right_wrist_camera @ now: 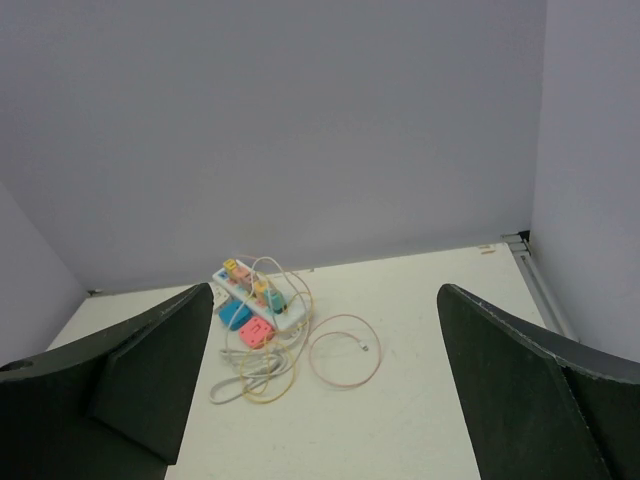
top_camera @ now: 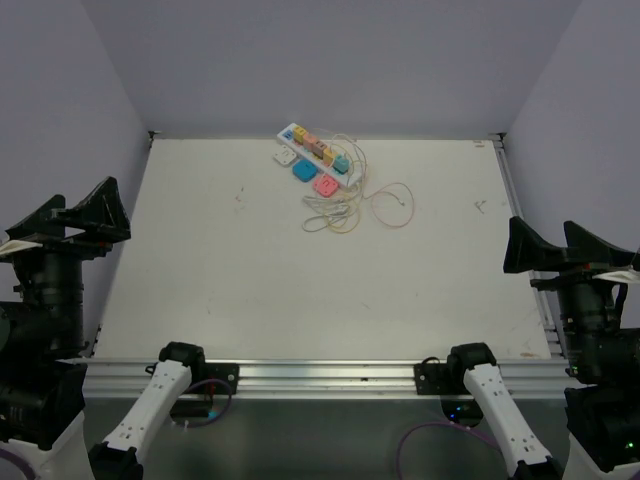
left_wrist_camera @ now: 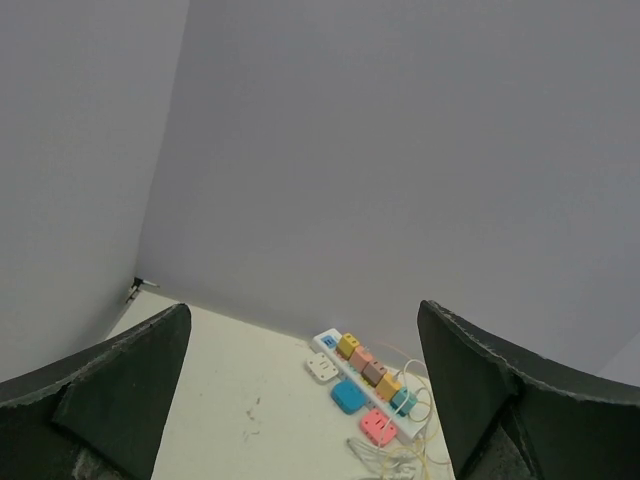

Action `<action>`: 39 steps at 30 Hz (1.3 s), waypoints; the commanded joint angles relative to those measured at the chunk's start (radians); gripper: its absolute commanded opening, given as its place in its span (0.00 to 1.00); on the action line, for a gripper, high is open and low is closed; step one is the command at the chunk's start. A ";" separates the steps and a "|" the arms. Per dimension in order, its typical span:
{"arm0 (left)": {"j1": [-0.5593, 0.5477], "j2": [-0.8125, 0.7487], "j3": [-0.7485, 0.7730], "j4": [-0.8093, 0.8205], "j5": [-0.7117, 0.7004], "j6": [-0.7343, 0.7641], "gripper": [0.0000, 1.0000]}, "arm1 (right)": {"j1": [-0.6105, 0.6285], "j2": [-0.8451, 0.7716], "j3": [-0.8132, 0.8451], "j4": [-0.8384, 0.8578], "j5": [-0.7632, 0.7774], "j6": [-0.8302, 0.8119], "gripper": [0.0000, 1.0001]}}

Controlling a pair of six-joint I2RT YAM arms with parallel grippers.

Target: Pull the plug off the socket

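Observation:
The white socket strip [top_camera: 346,178] lies slantwise at the far middle of the table. Several coloured plugs stand in a row on it, from a yellow plug [top_camera: 299,135] at the far end to a teal plug [top_camera: 341,163] at the near end. The strip also shows in the left wrist view [left_wrist_camera: 327,341] and in the right wrist view [right_wrist_camera: 286,322]. My left gripper [top_camera: 70,215] is open and empty at the near left. My right gripper [top_camera: 560,250] is open and empty at the near right. Both are far from the strip.
Loose white [top_camera: 285,156], blue [top_camera: 303,171] and pink [top_camera: 325,185] square plugs lie beside the strip. A coiled white cord with a yellow cable [top_camera: 328,216] and a pink cable loop [top_camera: 392,205] lie in front of it. Grey walls enclose the table.

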 commanded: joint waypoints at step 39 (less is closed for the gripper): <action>-0.005 0.084 -0.687 0.333 0.237 0.006 0.99 | 0.026 0.677 -0.252 0.085 -0.251 0.270 0.99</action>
